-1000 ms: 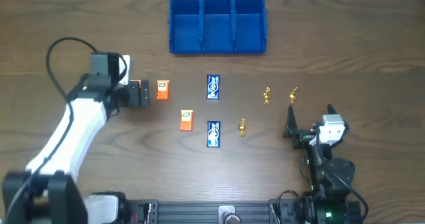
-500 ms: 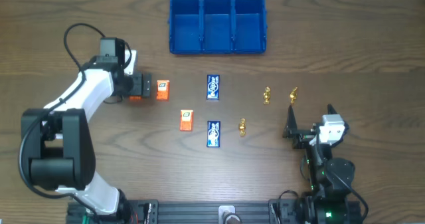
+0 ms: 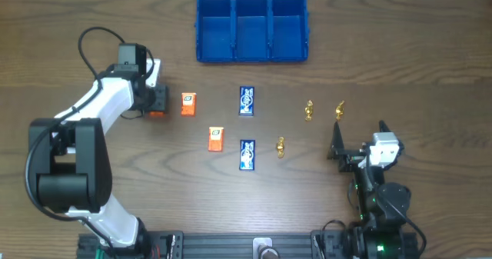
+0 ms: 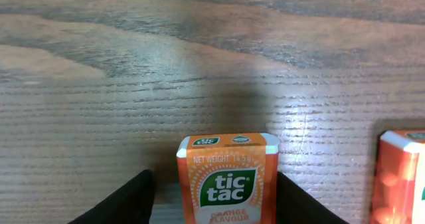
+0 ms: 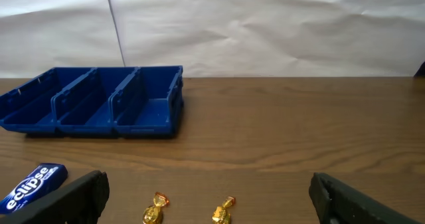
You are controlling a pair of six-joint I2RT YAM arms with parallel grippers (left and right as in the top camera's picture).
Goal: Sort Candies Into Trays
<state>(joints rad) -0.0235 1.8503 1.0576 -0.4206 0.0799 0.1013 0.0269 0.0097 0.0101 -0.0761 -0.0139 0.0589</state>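
Inside left gripper (image 4: 214, 179) — jaws spread, ungripped — 1 glossy rectangular orange mint box (image 4: 227, 184); right gripper (image 5: 207, 181) splayed wide.

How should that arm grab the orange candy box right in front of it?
Probably by its two long side edges, coming from above. The orange candy box lies flat, label up, on the table, so its wide faces cannot be pinched. The left gripper is open, one finger beside each edge.
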